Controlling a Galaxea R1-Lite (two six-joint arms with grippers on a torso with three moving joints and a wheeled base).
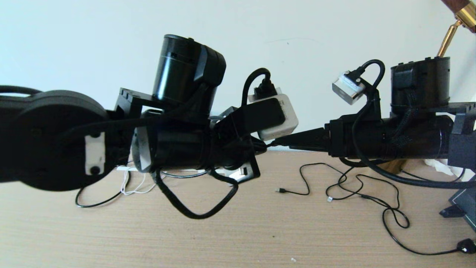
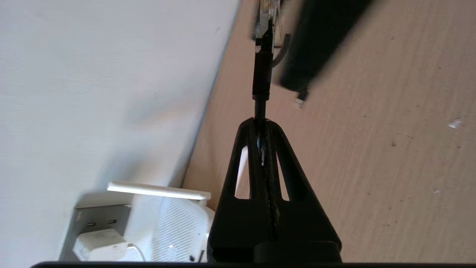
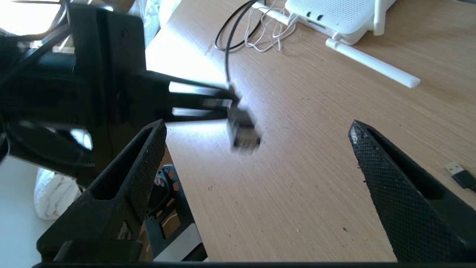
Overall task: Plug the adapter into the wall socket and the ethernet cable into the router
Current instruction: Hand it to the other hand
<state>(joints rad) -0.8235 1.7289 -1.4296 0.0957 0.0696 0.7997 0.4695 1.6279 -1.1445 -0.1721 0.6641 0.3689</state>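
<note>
Black thick ethernet cable (image 2: 261, 80) pinched in the closed left gripper (image 2: 260, 124) fingers above the wooden counter (image 2: 372, 149); right gripper (image 3: 256, 130) fingers spread wide.

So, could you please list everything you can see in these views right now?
adapter: one, white, seated on the wall socket
wall socket: one, grey, on the wall beside the router
router: one, white, on the table against the wall
ethernet cable: one, black, plug end held above the table
thin cords: several, black, loose on the table's right half
white cord: one, looped beside the router
table: one, light wood
wall: white, behind the table
left gripper: black, fingers shut on the ethernet cable, above the table
right gripper: black, fingers open, facing the held plug
</note>
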